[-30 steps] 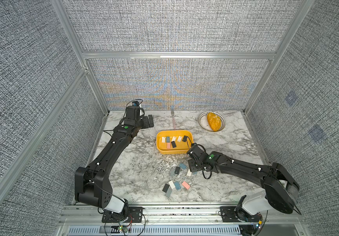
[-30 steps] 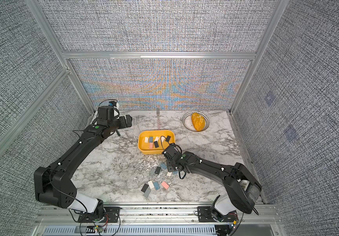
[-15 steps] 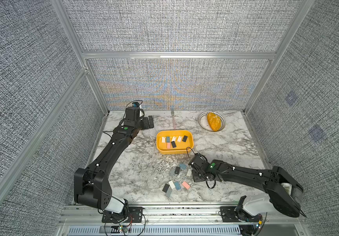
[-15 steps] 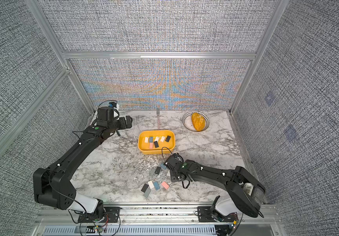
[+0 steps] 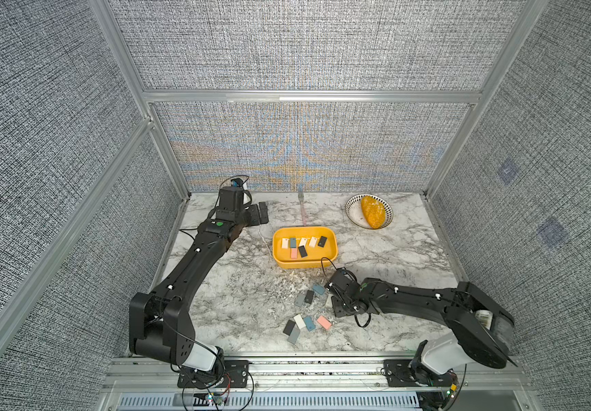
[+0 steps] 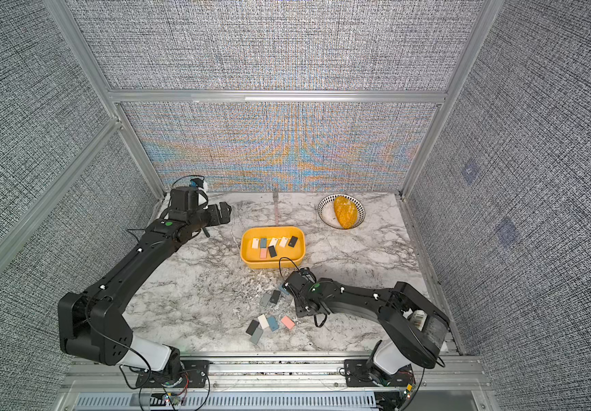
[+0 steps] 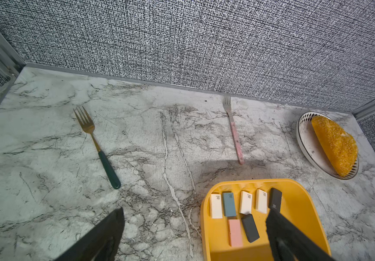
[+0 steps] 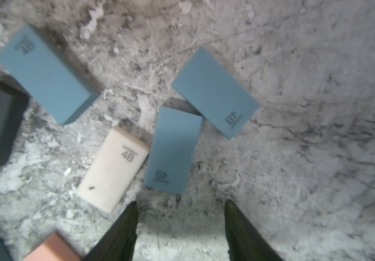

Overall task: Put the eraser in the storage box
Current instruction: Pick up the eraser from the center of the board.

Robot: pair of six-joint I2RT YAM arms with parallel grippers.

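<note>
The right gripper (image 8: 180,202) is poised, jaws half-spread and empty, just short of a blue eraser (image 8: 173,150), seemingly to straddle it; the left gripper (image 7: 194,211) is parked wide-spread near the box (image 7: 299,214).

Yellow storage box (image 5: 304,264) holds white, blue, pink and black erasers (image 7: 215,205). The tabletop (image 5: 237,302) is white with grey marble veining. The white bowl (image 7: 304,140) carries a dark-patterned rim.
</note>
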